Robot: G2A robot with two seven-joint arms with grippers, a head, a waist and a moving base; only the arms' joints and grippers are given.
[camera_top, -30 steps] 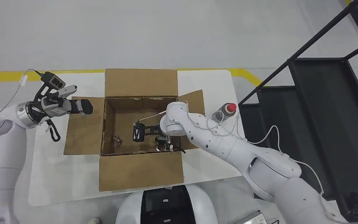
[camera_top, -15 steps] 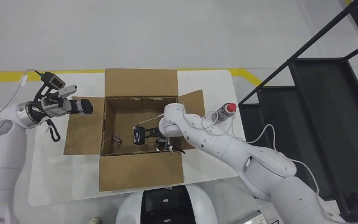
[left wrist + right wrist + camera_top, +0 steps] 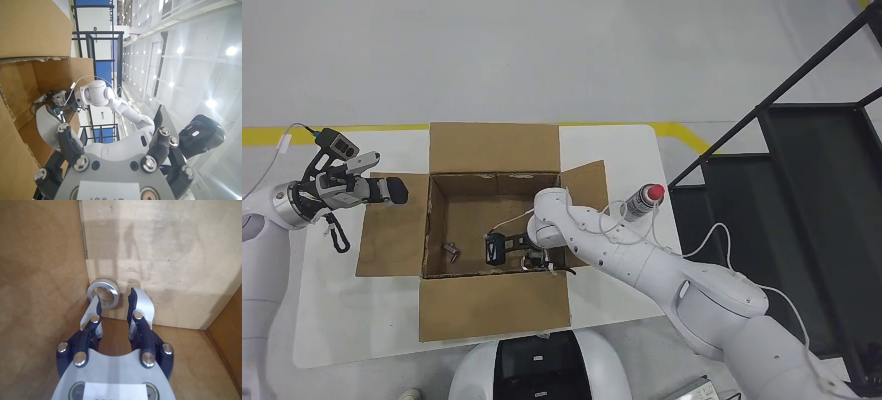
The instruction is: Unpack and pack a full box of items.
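An open cardboard box (image 3: 492,160) sits mid-table (image 3: 332,300), its four flaps folded out, the one at 3 o'clock standing up at an angle. The right gripper (image 3: 115,296) is down inside it, its claw parted to a moderate gap and holding nothing, pointed steeply down at a metal ring (image 3: 103,293). One fingertip (image 3: 97,303) shows over the ring's opening and the other stands outside its rim; whether either touches the metal cannot be told. From above, the ring (image 3: 451,247) lies on the box floor near the wall at 6 o'clock. The left gripper (image 3: 392,190) hangs above the outer edge of the 9 o'clock flap, its claw spread wide and empty. A red-capped can (image 3: 647,195) stands on the table at 3 o'clock of the box.
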